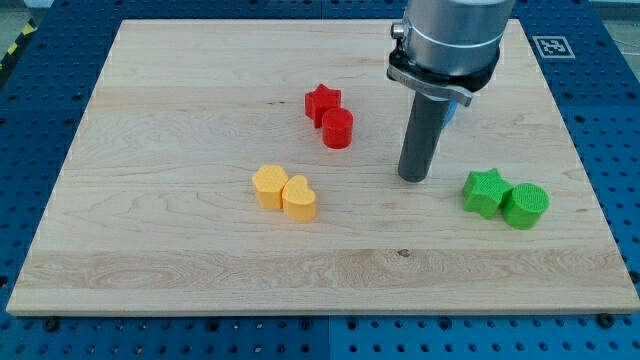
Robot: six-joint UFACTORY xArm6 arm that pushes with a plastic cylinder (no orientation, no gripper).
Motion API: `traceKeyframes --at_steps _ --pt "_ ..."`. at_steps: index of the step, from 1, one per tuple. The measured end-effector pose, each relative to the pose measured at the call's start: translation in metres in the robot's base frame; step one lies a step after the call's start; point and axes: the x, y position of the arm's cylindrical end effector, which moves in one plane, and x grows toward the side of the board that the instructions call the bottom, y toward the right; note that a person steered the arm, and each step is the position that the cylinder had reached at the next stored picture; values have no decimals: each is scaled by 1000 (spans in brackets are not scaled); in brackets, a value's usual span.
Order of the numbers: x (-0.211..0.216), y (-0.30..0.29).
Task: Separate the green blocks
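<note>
A green star block (485, 192) and a green cylinder block (525, 206) sit touching each other at the view's right, the star on the left. My tip (414, 177) rests on the wooden board (180, 90), a short way to the left of the green star and a little above it in the view, not touching it.
A red star block (322, 102) and a red cylinder block (338, 128) touch near the board's middle top. A yellow hexagon block (269, 186) and a yellow heart block (299, 197) touch left of centre. A blue object (456, 108) shows partly behind the arm.
</note>
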Motion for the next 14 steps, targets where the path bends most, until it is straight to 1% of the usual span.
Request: traceKeyframes --at_steps 2,3,5,6,8,9,10,11,12,13,14 --pt "-21 1" --pt "-25 7" --pt "-27 11" --pt "-27 24" --pt "-28 25" --pt "-39 43" --pt "-39 70" --pt "-29 113" --pt "-1 150" --pt "53 157" --pt "62 151"
